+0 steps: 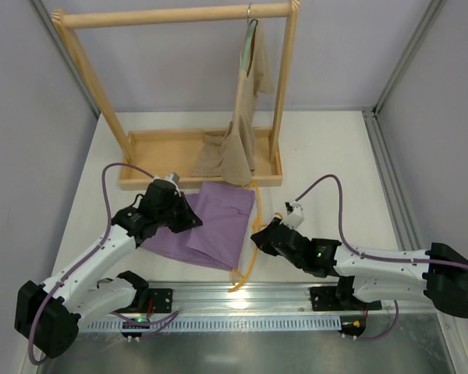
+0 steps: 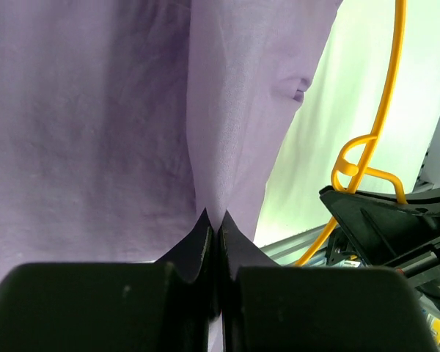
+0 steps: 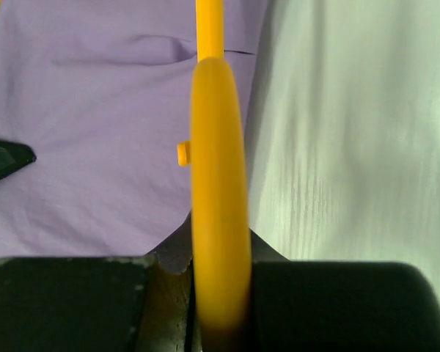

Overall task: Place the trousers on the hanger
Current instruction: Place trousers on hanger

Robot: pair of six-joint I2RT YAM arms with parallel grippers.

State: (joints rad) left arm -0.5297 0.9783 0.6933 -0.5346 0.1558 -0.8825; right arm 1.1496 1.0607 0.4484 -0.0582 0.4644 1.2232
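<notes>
Both arms reach forward and inward from their bases, forearms low over the bench [image 1: 335, 156], wrists angled toward each other. The left pincer [image 2: 214, 221] is clamped shut on a fold of the trousers [image 1: 218, 218], which lie spread flat ahead of it. The right pincer [image 3: 220, 253] grips the hanger [image 1: 247, 261], whose thin bar runs straight ahead along the trousers' edge.

Plain lilac-purple fabric trousers [image 2: 95, 125] spread ahead of the black left claw [image 2: 218, 222]. A thin orange-yellow plastic hanger [image 3: 220, 147] sits in the black right claw [image 3: 220, 249]. Beyond both claws hangs a beige-tan garment [image 1: 240, 140] on a pale wooden rack [image 1: 171, 15]; the table [image 1: 335, 156] is white.
</notes>
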